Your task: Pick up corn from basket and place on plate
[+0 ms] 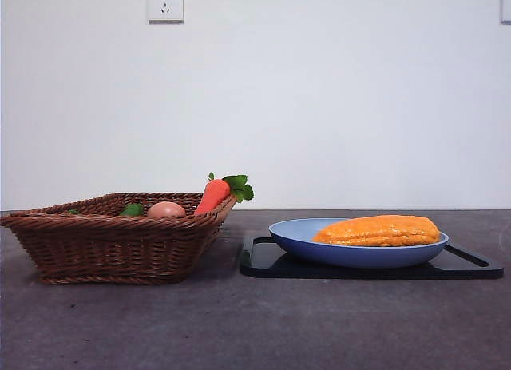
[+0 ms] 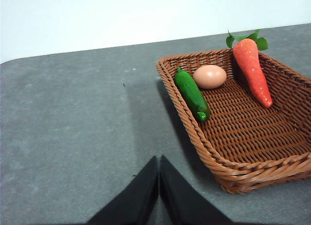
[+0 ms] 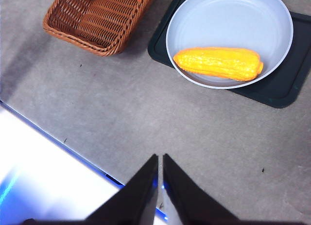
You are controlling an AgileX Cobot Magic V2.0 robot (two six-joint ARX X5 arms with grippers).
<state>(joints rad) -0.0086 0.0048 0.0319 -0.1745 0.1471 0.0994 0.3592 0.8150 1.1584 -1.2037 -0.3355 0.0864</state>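
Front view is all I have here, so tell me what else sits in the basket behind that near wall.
Observer: Left wrist view shows a green cucumber lying along one wall of the basket.
Operator: Is any corn left in there?
Observer: No. Only the egg and carrot join it; the corn lies on the plate.
Operator: And the end effectors?
Observer: The left end effector and right end effector are both shut, holding nothing.

My left gripper (image 2: 159, 174) hangs with jaws pressed together; my right gripper (image 3: 160, 172) seems closed too, holding nothing.
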